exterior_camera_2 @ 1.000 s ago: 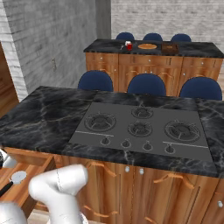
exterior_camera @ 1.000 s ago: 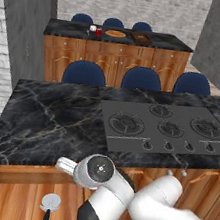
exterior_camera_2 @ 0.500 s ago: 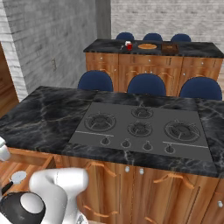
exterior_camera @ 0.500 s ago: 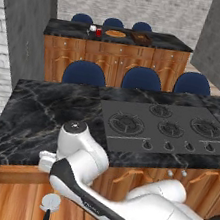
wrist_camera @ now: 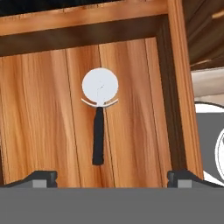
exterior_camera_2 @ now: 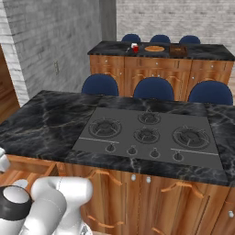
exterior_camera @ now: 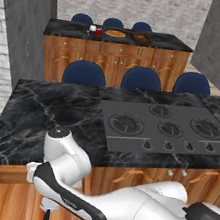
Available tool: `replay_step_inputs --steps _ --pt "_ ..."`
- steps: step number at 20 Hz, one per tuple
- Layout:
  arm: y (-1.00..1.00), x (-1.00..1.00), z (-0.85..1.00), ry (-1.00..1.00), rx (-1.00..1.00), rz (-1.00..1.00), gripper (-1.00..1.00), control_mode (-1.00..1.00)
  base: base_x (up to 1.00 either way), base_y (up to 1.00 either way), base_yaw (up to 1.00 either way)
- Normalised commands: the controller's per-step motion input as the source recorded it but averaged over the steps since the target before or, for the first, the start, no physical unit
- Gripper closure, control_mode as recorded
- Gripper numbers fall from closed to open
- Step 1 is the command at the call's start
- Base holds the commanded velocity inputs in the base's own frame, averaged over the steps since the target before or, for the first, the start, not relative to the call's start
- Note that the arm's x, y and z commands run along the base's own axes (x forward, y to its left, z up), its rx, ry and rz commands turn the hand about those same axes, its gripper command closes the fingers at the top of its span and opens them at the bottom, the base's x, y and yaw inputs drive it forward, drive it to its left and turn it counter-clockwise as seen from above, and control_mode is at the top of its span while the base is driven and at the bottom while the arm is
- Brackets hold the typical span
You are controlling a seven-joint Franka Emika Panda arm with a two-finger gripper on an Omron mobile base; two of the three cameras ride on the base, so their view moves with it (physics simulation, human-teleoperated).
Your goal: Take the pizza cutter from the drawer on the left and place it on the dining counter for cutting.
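Hand view: cutter [wrist_camera: 99, 114] flat on drawer [wrist_camera: 39, 118] floor, centre frame, handle pointing down-frame between wide-open, empty gripper [wrist_camera: 112, 177] tips. Left base view: arm has swung from lower centre over drawer at lower left (pre-grasp alignment; descent likely next).

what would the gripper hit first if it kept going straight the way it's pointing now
Most likely the pizza cutter, lying on the floor of the open drawer between the open fingers. Depth is unclear; slightly off line, it would meet the drawer floor.
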Motion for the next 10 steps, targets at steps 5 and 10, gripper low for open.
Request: replay_step_inputs --steps 5,10 --pt "0.08 0.04 -0.45 0.00 0.00 0.10 -1.00 -1.00 0.00 0.00 0.00" --pt "0.21 0.03 -0.38 0.00 0.00 0.02 -1.00 -1.00 0.00 0.00 0.00"
